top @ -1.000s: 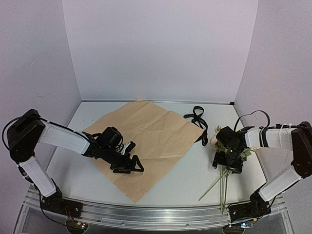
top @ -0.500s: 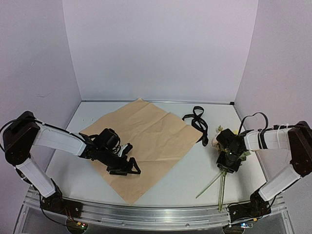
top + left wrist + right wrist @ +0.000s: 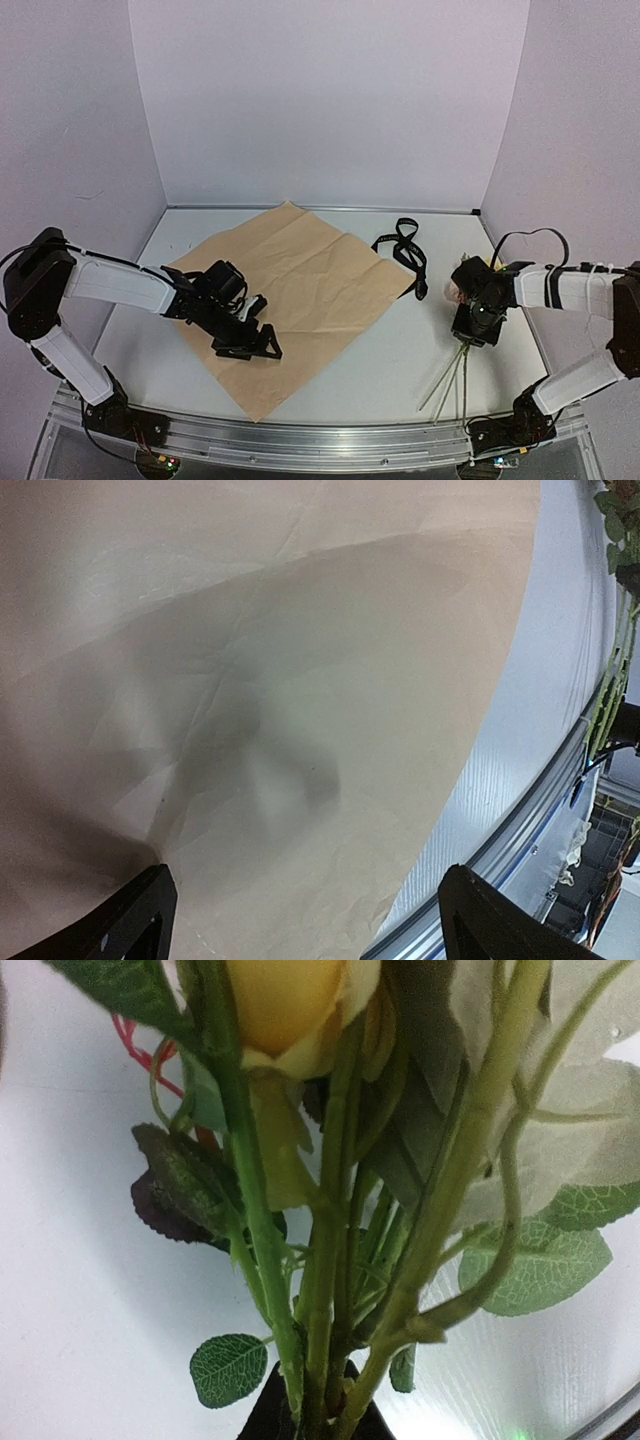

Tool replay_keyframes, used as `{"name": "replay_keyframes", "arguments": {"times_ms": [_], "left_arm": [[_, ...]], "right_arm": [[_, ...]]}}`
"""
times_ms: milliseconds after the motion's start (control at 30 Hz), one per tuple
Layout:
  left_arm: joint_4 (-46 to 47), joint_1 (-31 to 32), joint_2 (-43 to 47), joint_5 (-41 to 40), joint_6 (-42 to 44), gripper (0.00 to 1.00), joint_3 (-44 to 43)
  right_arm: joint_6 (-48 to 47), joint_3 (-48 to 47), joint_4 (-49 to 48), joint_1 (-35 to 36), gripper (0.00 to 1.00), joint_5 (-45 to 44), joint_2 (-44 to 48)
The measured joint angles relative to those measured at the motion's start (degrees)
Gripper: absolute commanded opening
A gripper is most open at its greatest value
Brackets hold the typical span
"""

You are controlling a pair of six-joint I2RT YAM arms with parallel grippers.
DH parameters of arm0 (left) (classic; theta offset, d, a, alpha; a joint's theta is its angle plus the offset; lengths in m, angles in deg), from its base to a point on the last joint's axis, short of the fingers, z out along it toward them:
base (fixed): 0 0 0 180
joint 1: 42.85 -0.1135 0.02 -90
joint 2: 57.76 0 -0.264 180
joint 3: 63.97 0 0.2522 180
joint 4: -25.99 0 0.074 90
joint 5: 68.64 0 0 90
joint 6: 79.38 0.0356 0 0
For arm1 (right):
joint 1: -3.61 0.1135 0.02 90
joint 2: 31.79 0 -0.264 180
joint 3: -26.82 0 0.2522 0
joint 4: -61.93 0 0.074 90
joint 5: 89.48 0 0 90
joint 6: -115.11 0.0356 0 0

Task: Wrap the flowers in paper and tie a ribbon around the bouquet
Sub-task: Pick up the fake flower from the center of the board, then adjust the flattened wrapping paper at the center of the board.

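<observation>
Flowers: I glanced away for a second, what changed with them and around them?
The right pincer closed on the stems of the flowers, shifting them slightly right. The open left pincer and the paper under it slid slightly left. The ribbon stayed put.

A bare lane of white table runs between the large tan paper sheet on the left and the pale yellow flowers on thin green stems at the right (stems trailing to the near edge); a looped black fabric ribbon blocks its far end.
</observation>
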Motion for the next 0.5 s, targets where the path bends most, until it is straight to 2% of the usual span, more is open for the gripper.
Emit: {"name": "replay_keyframes", "arguments": {"times_ms": [267,400,500], "left_arm": [[-4.48,-1.81,5.49,-3.41,-0.04,0.95,-3.62],[-4.84,-5.76,9.11,-7.42,-0.71,0.96,-5.94],[-6.02,-10.03,9.35,-11.15,-1.17,0.95,-7.78]], "right_arm": [[-7.07,-14.48,7.99,0.14,0.00,2.15,3.24],[-9.23,-24.50,8.24,1.81,0.00,6.50,-1.43],[-10.24,-32.62,7.49,4.13,0.00,10.18,-8.44]]}}
